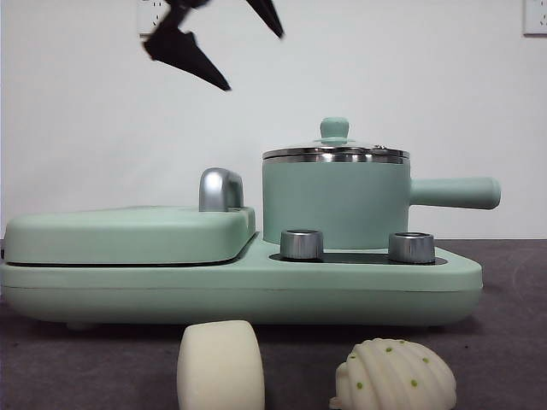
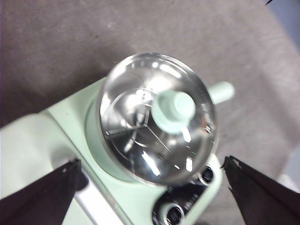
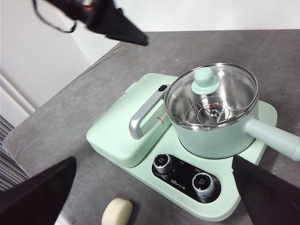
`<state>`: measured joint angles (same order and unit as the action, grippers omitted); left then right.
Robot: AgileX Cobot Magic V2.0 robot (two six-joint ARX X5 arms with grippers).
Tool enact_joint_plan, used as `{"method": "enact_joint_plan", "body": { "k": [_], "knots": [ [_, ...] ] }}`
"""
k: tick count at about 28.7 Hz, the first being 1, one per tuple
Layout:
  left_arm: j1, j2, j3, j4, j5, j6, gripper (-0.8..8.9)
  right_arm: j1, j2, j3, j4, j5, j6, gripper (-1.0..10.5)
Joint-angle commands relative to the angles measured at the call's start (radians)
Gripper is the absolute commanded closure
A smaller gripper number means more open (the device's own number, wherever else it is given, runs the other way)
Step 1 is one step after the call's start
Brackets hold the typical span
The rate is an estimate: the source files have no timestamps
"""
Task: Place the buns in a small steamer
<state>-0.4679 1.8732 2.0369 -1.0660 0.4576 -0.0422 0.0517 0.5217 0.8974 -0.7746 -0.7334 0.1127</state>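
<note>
We judged the work to be at its opening step: the glass lid [image 1: 335, 152] sat on the small steamer [image 1: 335, 203], and both buns lay untouched on the desk [image 1: 513, 342]. Our left gripper [image 2: 150, 176] hung above the lid, fingers wide apart on either side of the pot, touching nothing. In the front view it showed as dark fingers [image 1: 184, 49] high over the cooker, up and to the left of the pot. Our right gripper [image 3: 154, 187] waited well back, its fingers spread too, looking down on the whole cooker [image 3: 140, 140].

The next move, as we saw it, called for lowering the left gripper onto the green knob [image 2: 176, 110], closing on it, and lifting the lid clear before any bun could go in. The knob was small and round, so a centred approach mattered.

The steamer was a mint-green pot with a steel rim and a straight handle [image 1: 453, 192] pointing right, seated on the cooker's right half above two knobs. The smooth bun [image 1: 220, 366] stood near the front, left of the ribbed bun [image 1: 397, 376] with its green dots.
</note>
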Motion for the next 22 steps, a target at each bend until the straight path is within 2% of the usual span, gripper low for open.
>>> {"method": "enact_joint_plan", "body": {
  "k": [1, 5, 12, 20, 22],
  "knots": [
    [-0.037, 0.119, 0.204, -0.086, -0.061, 0.055, 3.15, 0.002, 0.006, 0.015, 0.003, -0.003, 0.011, 4.0],
    [-0.097, 0.250, 0.403, -0.177, -0.172, 0.076, 3.16, 0.002, 0.006, 0.015, 0.003, -0.003, 0.011, 4.0],
    [-0.187, 0.320, 0.464, -0.163, -0.280, 0.096, 3.16, 0.002, 0.006, 0.015, 0.003, -0.003, 0.010, 4.0],
    [-0.240, 0.385, 0.464, -0.168, -0.286, 0.106, 3.21, 0.002, 0.006, 0.015, 0.002, -0.002, 0.010, 4.0],
    [-0.244, 0.387, 0.464, -0.168, -0.286, 0.107, 3.70, 0.002, 0.006, 0.015, 0.001, -0.002, 0.010, 4.0]
  ]
}}
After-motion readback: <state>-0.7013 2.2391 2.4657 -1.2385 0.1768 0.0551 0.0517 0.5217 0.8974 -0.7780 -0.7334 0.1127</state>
